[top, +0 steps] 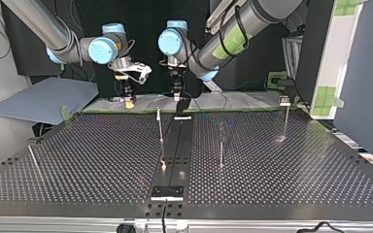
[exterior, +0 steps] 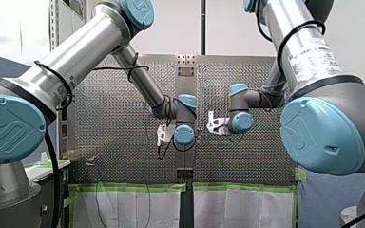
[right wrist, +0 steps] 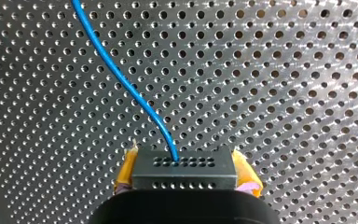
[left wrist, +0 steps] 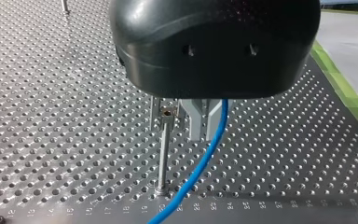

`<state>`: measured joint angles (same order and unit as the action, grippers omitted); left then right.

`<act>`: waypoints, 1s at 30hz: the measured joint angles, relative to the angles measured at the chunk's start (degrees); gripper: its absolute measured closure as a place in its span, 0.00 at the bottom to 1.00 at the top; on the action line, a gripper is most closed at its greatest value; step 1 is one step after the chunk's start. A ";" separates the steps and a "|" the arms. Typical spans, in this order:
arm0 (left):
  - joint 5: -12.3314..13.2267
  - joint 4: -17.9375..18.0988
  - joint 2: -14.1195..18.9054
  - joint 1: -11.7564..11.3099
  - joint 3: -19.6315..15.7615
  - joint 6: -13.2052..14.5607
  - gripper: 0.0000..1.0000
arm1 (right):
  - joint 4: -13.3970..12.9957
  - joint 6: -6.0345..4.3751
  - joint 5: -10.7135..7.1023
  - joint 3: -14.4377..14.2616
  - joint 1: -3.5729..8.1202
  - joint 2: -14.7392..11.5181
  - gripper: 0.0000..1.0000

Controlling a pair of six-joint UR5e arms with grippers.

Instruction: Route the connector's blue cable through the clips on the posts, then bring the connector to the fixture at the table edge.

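The black connector point(right wrist: 186, 170) is nearest, clamped between the yellow pads point(right wrist: 128, 169) of my right gripper point(right wrist: 186, 162), whose dark body hides the connector's lower part. One blue cable point(right wrist: 121, 79) leaves the connector's upper face and curves away ahead of those jaws over the perforated table point(right wrist: 284, 70) until the view cuts it off. At my left gripper point(left wrist: 189, 122) the black housing covers where the cable comes from. It emerges right at the jaws and hangs down past them, and I cannot tell whether they are closed on it. Just beside them stands one post point(left wrist: 163, 154), its clip point(left wrist: 167, 114) level with them. The top view shows four posts in all, their clips too small to make out. It also shows one fixture point(top: 167, 192) at the table edge, well apart from both grippers.
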<state>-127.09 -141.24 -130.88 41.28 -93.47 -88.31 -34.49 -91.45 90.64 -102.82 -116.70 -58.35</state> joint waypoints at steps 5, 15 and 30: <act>0.04 -0.03 -0.01 -0.02 0.35 -0.02 0.93 | -0.52 -0.11 -0.01 -0.04 0.31 0.23 1.00; 0.32 -0.76 -0.02 -0.49 1.47 0.04 0.93 | -1.25 -0.29 -0.51 -0.01 1.06 0.33 1.00; 1.93 -4.32 -0.02 -1.63 3.13 -0.09 0.93 | -1.22 -0.41 -0.86 0.02 1.63 0.37 1.00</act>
<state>-125.16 -145.55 -130.90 39.65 -90.34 -88.40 -35.71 -91.87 89.78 -102.79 -115.07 -57.98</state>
